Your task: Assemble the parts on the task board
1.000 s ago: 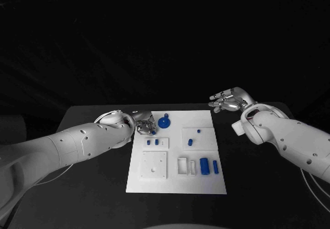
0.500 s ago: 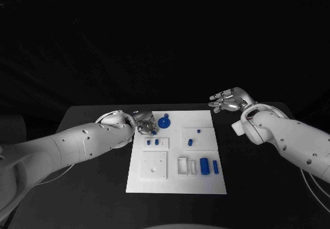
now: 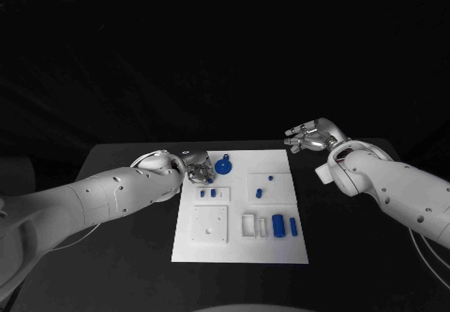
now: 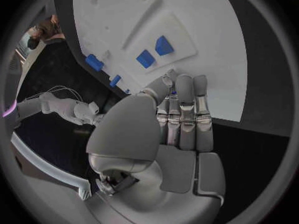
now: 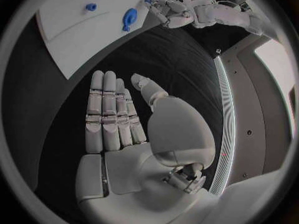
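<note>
While the head view looks down, the left hand (image 3: 197,167) sits at the task board (image 3: 240,253) far-left corner, beside a round blue part (image 3: 224,166). Its wrist view: fingers (image 4: 185,109) pressed together, curled, apparently holding a small blue piece. Right hand (image 5: 124,119) flat, fingers together, empty, above the bench (image 3: 356,260).

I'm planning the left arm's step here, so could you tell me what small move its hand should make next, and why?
Probably open the left hand to let go of the small blue piece. Its fingers sit at the board's far left corner beside the round blue part, apparently holding that piece, while the right hand waits open off the board.
</note>
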